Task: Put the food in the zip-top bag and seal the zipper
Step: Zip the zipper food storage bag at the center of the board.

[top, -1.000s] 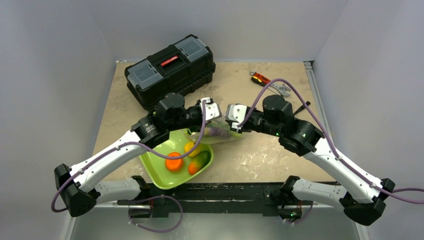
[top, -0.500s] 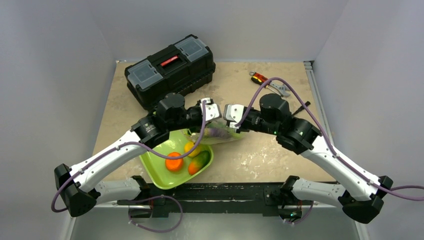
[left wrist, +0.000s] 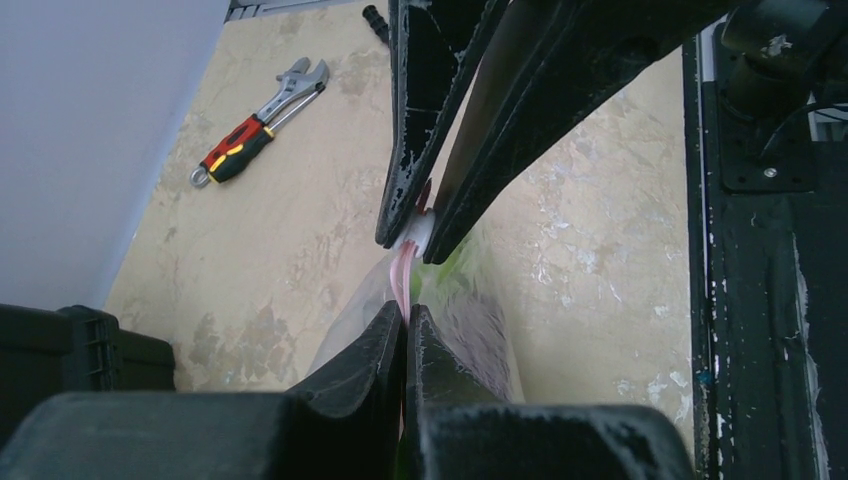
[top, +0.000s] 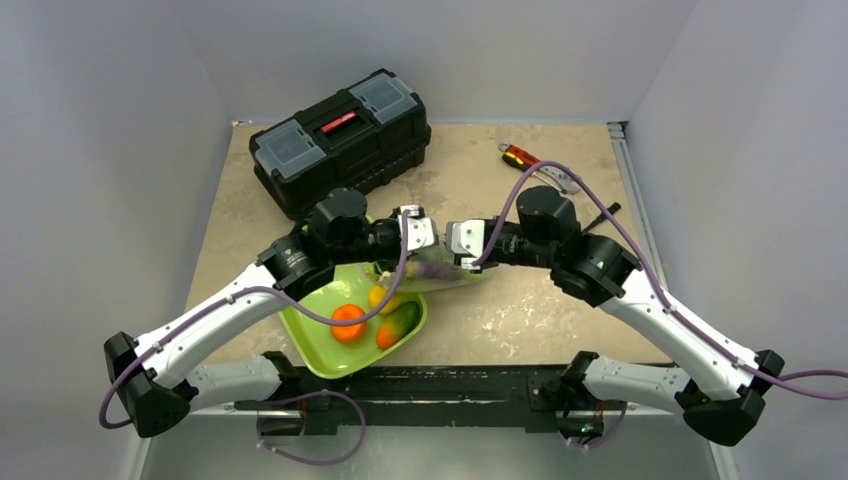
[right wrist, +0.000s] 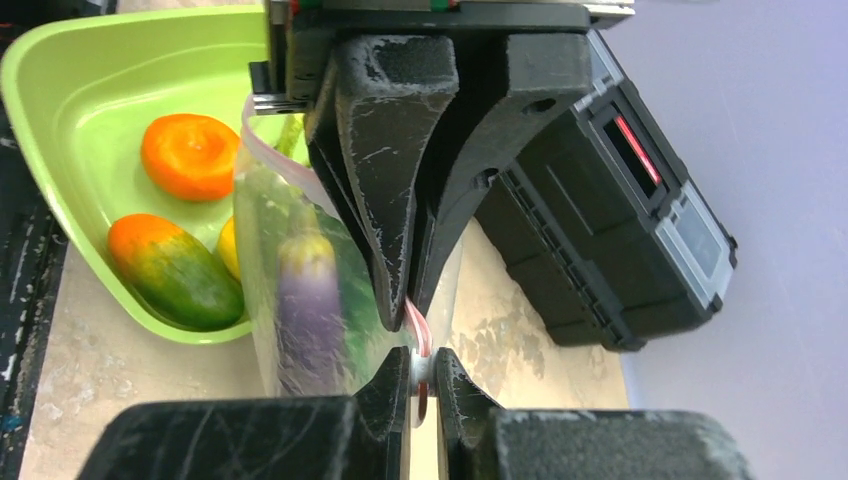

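Observation:
The clear zip-top bag (top: 438,270) hangs between my two grippers above the table, beside the tray. A purple eggplant (right wrist: 305,290) and something green show inside it. My left gripper (left wrist: 406,312) is shut on the pink zipper (left wrist: 402,272). My right gripper (right wrist: 422,362) is shut on the zipper (right wrist: 415,318) at its white slider, tip to tip with the left one. From above, the left gripper (top: 428,248) and right gripper (top: 450,252) almost touch. An orange (right wrist: 190,155), an orange-green fruit (right wrist: 175,270) and a yellow piece (right wrist: 228,250) lie in the tray.
The lime-green tray (top: 308,322) sits at the near edge under the left arm. A black toolbox (top: 340,135) stands at the back left. A red-handled wrench (top: 535,165) lies at the back right. The table's black front rail (left wrist: 770,300) is close by.
My right gripper has closed on the zipper's slider, close to the left gripper. The left arm has shifted slightly left and down. The bag stays held.

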Motion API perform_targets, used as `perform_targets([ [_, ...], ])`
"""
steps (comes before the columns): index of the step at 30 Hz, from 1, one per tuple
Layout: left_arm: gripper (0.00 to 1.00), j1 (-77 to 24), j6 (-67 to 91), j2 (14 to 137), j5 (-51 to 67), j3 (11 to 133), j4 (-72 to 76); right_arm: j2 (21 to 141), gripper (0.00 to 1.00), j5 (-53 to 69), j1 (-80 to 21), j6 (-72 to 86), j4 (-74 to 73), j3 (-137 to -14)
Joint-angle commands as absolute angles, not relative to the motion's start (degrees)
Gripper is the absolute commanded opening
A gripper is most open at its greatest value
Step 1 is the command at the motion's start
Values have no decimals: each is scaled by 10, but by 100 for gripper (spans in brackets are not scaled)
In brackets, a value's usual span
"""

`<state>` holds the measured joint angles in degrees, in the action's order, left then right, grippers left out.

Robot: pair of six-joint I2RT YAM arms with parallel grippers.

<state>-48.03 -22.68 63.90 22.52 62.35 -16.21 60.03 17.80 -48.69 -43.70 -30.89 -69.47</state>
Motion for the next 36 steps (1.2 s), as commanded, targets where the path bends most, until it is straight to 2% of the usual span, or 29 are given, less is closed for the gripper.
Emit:
perform_targets([
  [1, 0, -486, -251, 623, 289, 624, -128, 616, 0, 278, -494, -475, -274, -688],
  [10, 0, -486, -266, 605, 290, 616, -128, 653, 0, 287, -493, -509, -313, -716],
  [18, 0, -487, -279, 596, 276, 609, -128, 674, 0, 377, -493, -539, -369, -740],
  [26, 0, -485, -276, 591, 265, 603, -112, 613, 4, 352, -493, -491, -334, -679],
  [33, 0, -485, -266, 596, 277, 604, -108, 631, 3, 351, -494, -481, -307, -674],
  [36, 0, -485, -263, 596, 282, 605, -107, 636, 9, 325, -494, -467, -275, -672],
])
